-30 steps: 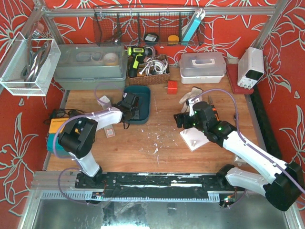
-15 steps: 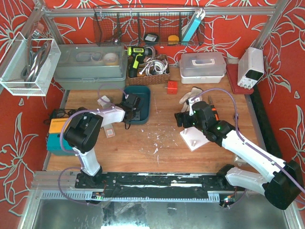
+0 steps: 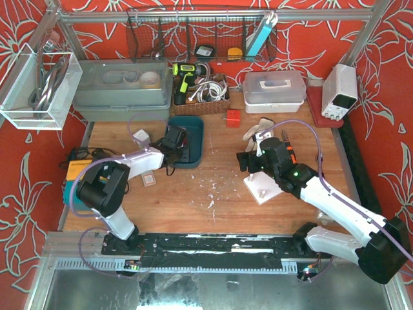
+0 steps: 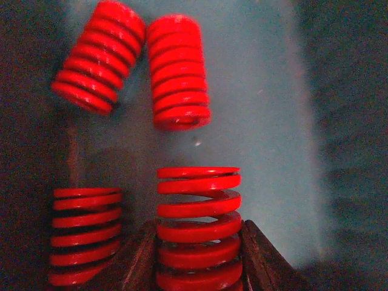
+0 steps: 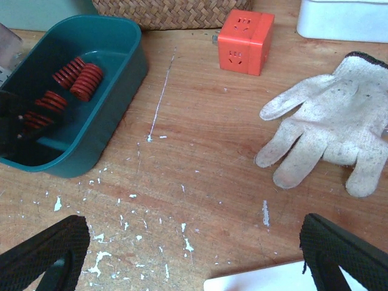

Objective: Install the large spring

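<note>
A large red spring [image 4: 199,224] lies in the teal bin [image 3: 199,139], and my left gripper [image 4: 199,267] is shut on it, one dark finger [image 4: 140,260] pressed against each side of its coils. Three other red springs lie in the bin: two at the back [image 4: 100,57] [image 4: 179,70] and one to the left [image 4: 82,233]. In the top view the left gripper [image 3: 175,143] reaches into the bin. My right gripper [image 3: 248,161] [image 5: 194,254] hangs open over bare wood, just above a white plate [image 3: 261,187].
An orange cube [image 3: 233,117] and a white work glove [image 3: 258,129] lie behind the right gripper. Along the back stand a grey-green container [image 3: 122,87], a wicker basket [image 3: 200,97], a white lidded box [image 3: 274,87] and a power supply [image 3: 340,90]. White flecks litter the wood.
The left gripper's jaws have closed onto the large spring inside the bin, and the left arm's elbow has shifted slightly. The right arm has not moved.
</note>
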